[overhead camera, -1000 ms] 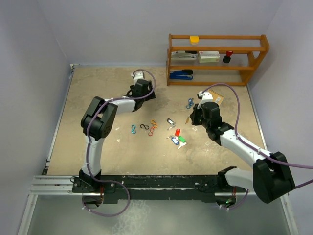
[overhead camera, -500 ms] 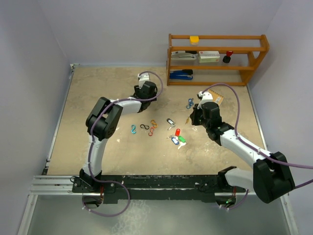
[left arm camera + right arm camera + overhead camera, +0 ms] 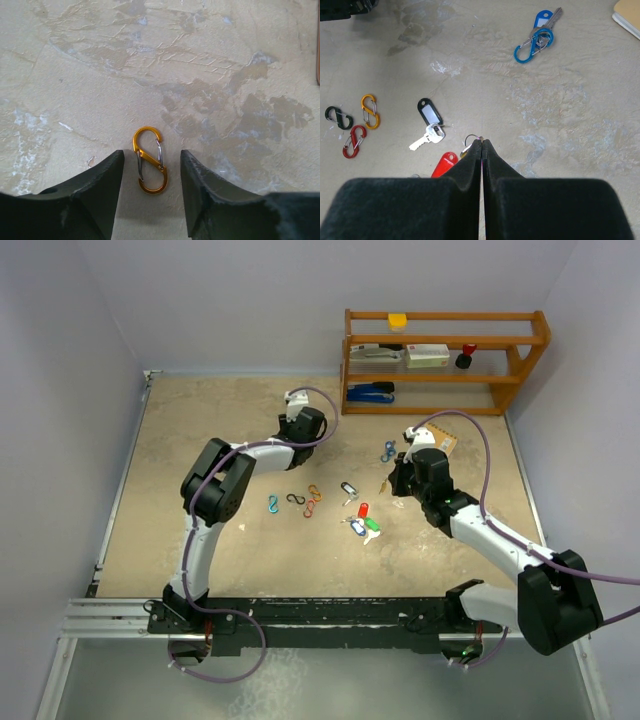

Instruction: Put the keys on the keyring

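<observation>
My left gripper (image 3: pixel 151 154) is open and low over the table, its jaws either side of an orange S-shaped clip (image 3: pixel 150 161) without touching it. It shows at the back middle of the top view (image 3: pixel 308 430). My right gripper (image 3: pixel 481 141) is shut on a small key with a thin wire ring and a yellowish part, mostly hidden by the fingers (image 3: pixel 470 165). It shows in the top view (image 3: pixel 392 483). Loose keys lie near it: a black-and-white tag (image 3: pixel 429 111) with a silver key (image 3: pixel 426 137), a red tag (image 3: pixel 444 164), and blue (image 3: pixel 357 527) and green (image 3: pixel 372 524) tags.
A blue clip (image 3: pixel 534 45) carries a blue-tagged key (image 3: pixel 542 19). Orange (image 3: pixel 370 111), red (image 3: pixel 354 141) and black (image 3: pixel 339 118) clips lie to the left, with a teal one (image 3: pixel 272 503). A wooden shelf (image 3: pixel 445 360) stands at the back right, with a tan card (image 3: pixel 440 440) in front of it.
My left arm has swung to the right and its gripper has moved a little right and nearer. The right arm has not moved.
</observation>
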`<action>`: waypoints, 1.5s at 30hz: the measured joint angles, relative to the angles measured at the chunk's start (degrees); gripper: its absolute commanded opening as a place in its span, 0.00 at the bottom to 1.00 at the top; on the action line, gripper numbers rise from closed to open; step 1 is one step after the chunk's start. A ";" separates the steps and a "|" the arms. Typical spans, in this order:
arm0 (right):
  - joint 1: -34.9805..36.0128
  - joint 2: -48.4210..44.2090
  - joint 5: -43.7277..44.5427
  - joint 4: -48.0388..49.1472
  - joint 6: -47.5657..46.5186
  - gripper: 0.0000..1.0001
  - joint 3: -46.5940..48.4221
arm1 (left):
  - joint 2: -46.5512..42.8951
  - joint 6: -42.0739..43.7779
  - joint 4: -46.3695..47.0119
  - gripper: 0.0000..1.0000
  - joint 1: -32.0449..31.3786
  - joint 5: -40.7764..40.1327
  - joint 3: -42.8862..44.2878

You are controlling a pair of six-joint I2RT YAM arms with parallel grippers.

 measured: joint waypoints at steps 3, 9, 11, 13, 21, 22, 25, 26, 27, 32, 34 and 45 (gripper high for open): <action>0.00 0.00 0.00 0.00 0.00 0.00 0.00 | 0.04 0.00 -0.28 0.36 0.00 -0.70 0.00; 0.00 0.00 0.00 0.00 0.02 0.00 0.00 | 0.15 0.20 -0.74 0.24 0.04 -1.95 0.02; 0.00 0.00 0.00 0.00 0.02 0.00 0.00 | 0.20 0.20 -0.87 0.18 0.07 -2.32 0.02; 0.00 0.00 0.00 0.00 0.02 0.00 0.00 | 0.31 0.42 -0.85 0.09 0.07 -2.54 0.11; 0.00 0.00 0.00 0.00 0.00 0.00 0.00 | 0.52 0.57 -0.42 0.00 0.07 -2.54 0.33; 0.00 0.00 0.02 0.00 0.00 0.00 0.00 | 0.52 0.57 -0.39 0.00 0.07 -2.54 0.33; 0.00 0.00 0.09 0.02 -0.09 0.00 0.00 | 0.50 0.63 -0.31 0.00 0.07 -2.47 0.28; 0.00 0.00 0.17 0.02 -0.24 0.00 0.00 | 0.46 0.74 -0.24 0.00 0.07 -2.32 0.20; 0.00 0.00 0.24 0.00 -0.44 0.00 0.00 | 0.20 0.94 0.07 0.00 0.07 -1.90 -0.20; 0.00 0.15 0.44 0.04 -0.92 0.00 0.00 | -5.07 1.05 1.29 0.00 0.31 4.55 -6.73; 0.13 0.31 0.39 0.07 -1.09 0.00 0.00 | -7.72 1.03 0.72 0.00 0.11 8.50 -9.66; 2.91 4.26 0.61 0.48 -2.03 0.00 0.02 | -17.97 2.56 -1.75 0.00 -8.57 23.87 -14.08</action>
